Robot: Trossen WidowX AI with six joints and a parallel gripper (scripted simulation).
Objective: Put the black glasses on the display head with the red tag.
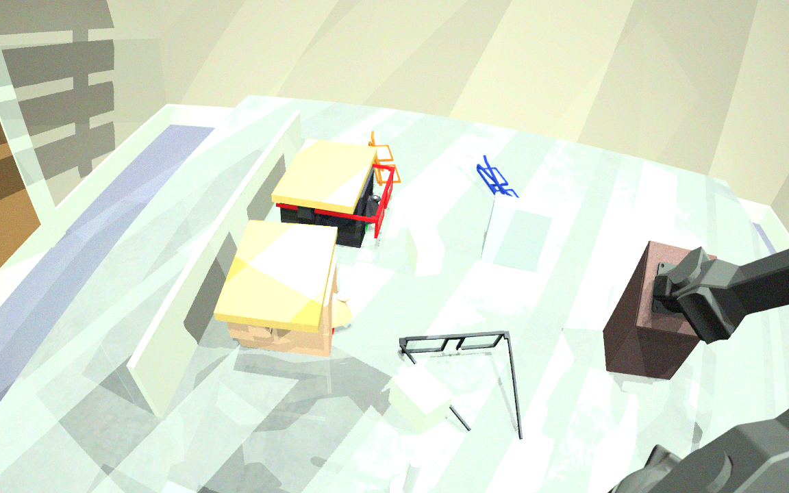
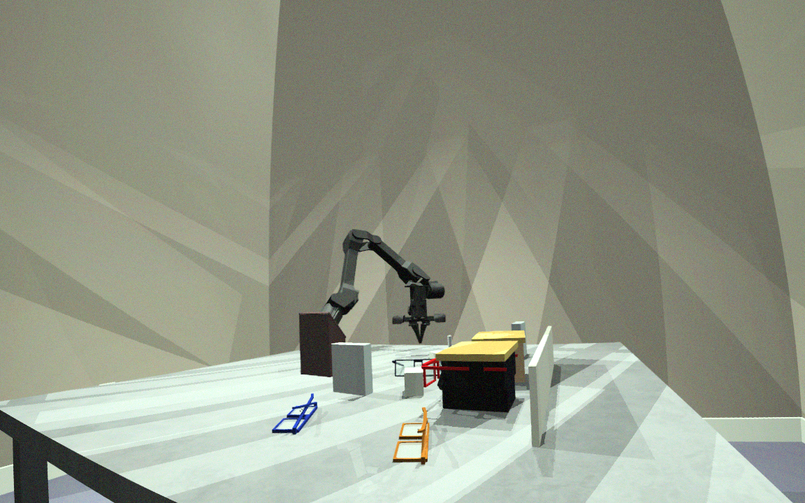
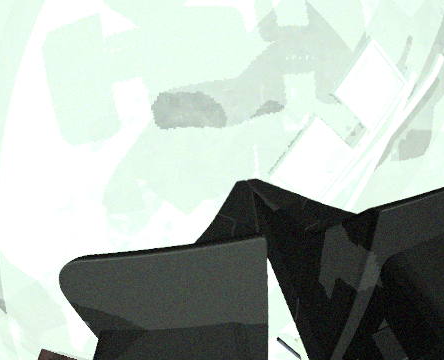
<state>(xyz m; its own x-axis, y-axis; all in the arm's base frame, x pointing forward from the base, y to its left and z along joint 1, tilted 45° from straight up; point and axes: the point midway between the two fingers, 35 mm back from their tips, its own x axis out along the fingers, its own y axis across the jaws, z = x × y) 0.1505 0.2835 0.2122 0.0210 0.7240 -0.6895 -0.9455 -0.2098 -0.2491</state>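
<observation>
Exterior view, near to far: on the tabletop [image 1: 648, 183] [image 2: 205, 450] [image 3: 82, 175], orange glasses [image 1: 390, 160] [image 2: 425, 437] lie closest to the near edge, blue glasses [image 1: 495, 177] [image 2: 295, 427] a bit further in, toward the near-left corner. Pale upright panel [image 1: 219, 251] [image 2: 541, 388] stands toward the right edge. Beside it is the black head [image 1: 324, 222] [image 2: 479, 388], yellow slab on top, wearing red glasses [image 1: 379, 211] [image 2: 431, 362]. Grey block [image 1: 517, 235] [image 2: 351, 369] stands upright on the left-edge side of the heads; small white block [image 1: 424, 248] [image 2: 414, 383] sits between it and the black head. Further toward the far edge, the tan head [image 1: 281, 337] [image 2: 520, 362] is partly hidden behind the black one, also slab-topped; top view shows a scrap of red low on it, and no black frame on its face. The black glasses [image 1: 455, 335] [image 2: 396, 360] are on the tabletop, temples spread, well apart from the tan head, between it and the brown pedestal [image 1: 621, 324] [image 2: 316, 344] on the left-edge side; in the top view a pale block [image 1: 420, 395] hides part of one temple. Gripper [image 2: 420, 339] [image 3: 246, 190] points down above the tabletop, fingertips together, nothing clamped.
</observation>
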